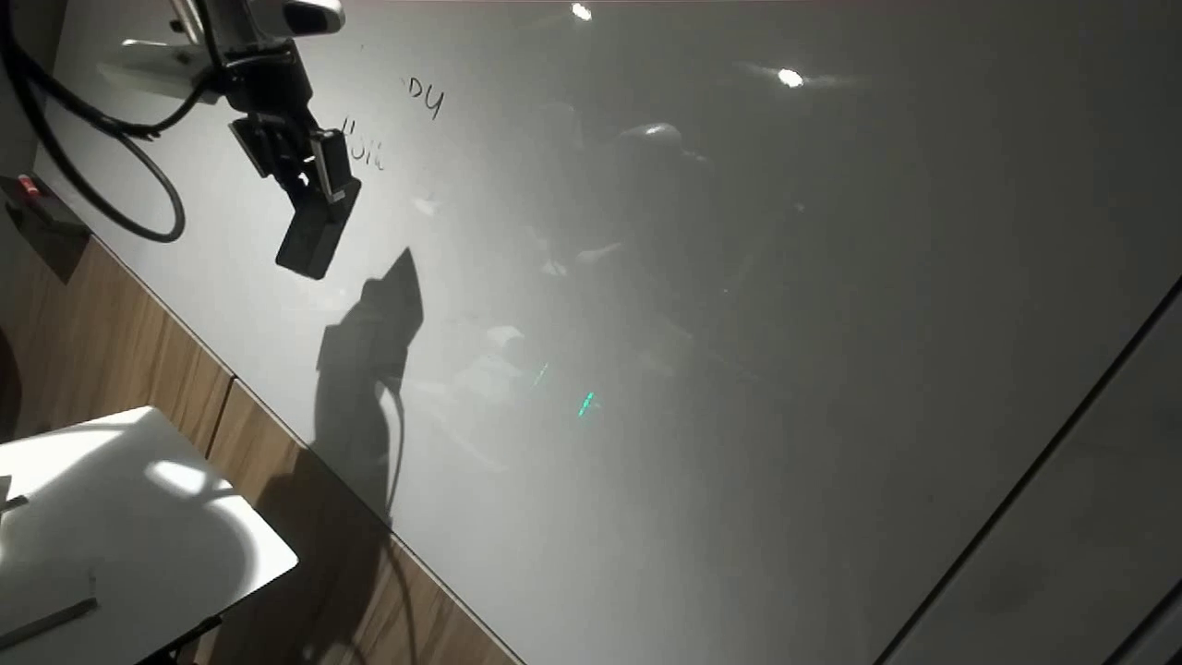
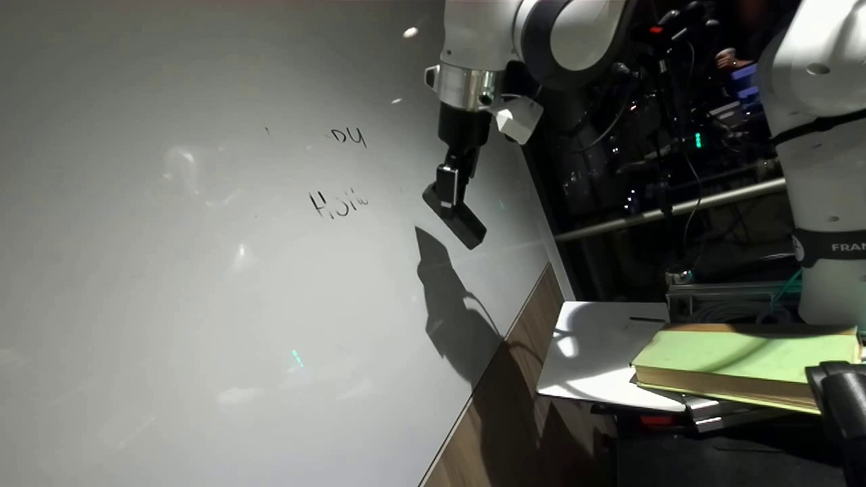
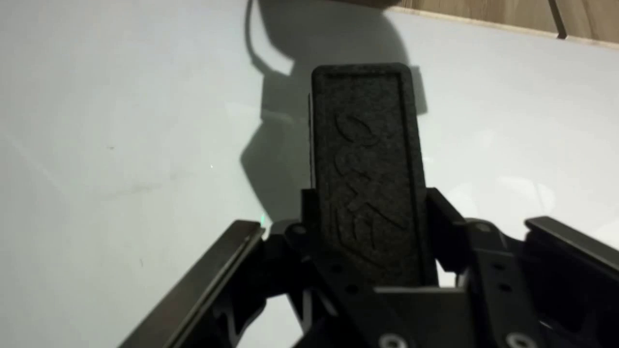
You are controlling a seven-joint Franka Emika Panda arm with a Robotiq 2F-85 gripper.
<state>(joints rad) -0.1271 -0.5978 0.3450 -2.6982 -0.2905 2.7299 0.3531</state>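
My gripper (image 3: 373, 212) is shut on a black felt eraser (image 3: 370, 169), which has raised EXPO lettering on its face. One finger presses each long side of the eraser, and its outer half sticks out beyond them. In both exterior views the eraser (image 1: 319, 231) hangs tilted in front of a large whiteboard (image 2: 169, 291). Its shadow falls apart from it, so the two look separated. Black handwriting (image 2: 338, 203) reading roughly "Hollo" has faint later letters. Above it stands "DY" writing (image 2: 348, 137). In an exterior view the gripper partly covers the lower word.
Wood panelling (image 1: 166, 332) borders the whiteboard. Beside it is a white tabletop (image 2: 595, 379) bearing a thick green book (image 2: 744, 352). A black cable (image 1: 152, 226) loops off the arm. A dark seam (image 1: 1025, 476) crosses the board's far part.
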